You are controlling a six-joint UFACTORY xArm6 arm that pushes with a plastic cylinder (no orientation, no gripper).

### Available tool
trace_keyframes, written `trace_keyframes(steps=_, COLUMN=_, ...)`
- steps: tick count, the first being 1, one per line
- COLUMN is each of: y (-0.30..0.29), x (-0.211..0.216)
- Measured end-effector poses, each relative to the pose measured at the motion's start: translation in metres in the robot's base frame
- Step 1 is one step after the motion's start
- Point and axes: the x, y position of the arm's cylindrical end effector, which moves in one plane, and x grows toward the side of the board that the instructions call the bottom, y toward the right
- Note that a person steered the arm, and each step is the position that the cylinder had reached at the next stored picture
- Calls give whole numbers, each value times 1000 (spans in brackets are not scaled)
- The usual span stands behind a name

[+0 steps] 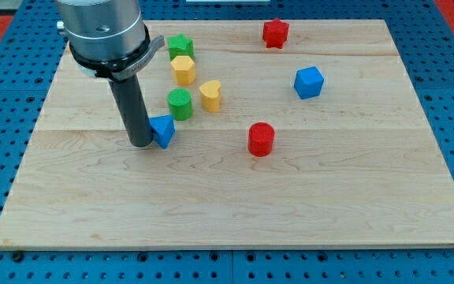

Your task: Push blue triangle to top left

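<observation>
The blue triangle (163, 130) lies on the wooden board (235, 205), left of centre. My tip (141, 143) stands right against the triangle's left side, touching it or nearly so. The dark rod rises from there to the arm's grey body at the view's top left. The board's top left corner is partly hidden behind the arm.
A green cylinder (180, 103) sits just above the triangle. A yellow heart-like block (210, 95), a yellow hexagon (183, 69) and a green star (180, 46) lie above it. A red star (275, 33), a blue cube (309, 82) and a red cylinder (261, 139) lie to the right.
</observation>
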Motion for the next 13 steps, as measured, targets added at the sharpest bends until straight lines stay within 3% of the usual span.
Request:
trace_keyframes(steps=2, y=17, x=19)
trace_keyframes(steps=3, y=69, x=40)
trace_keyframes(steps=4, y=47, x=-15)
trace_keyframes(steps=6, y=-102, x=-27)
trace_keyframes(steps=7, y=-116, x=-47)
trace_keyframes(steps=8, y=-34, x=-44)
trace_keyframes(steps=9, y=-20, x=-46)
trace_keyframes(steps=12, y=-5, x=-179)
trace_keyframes(steps=13, y=-29, x=-192)
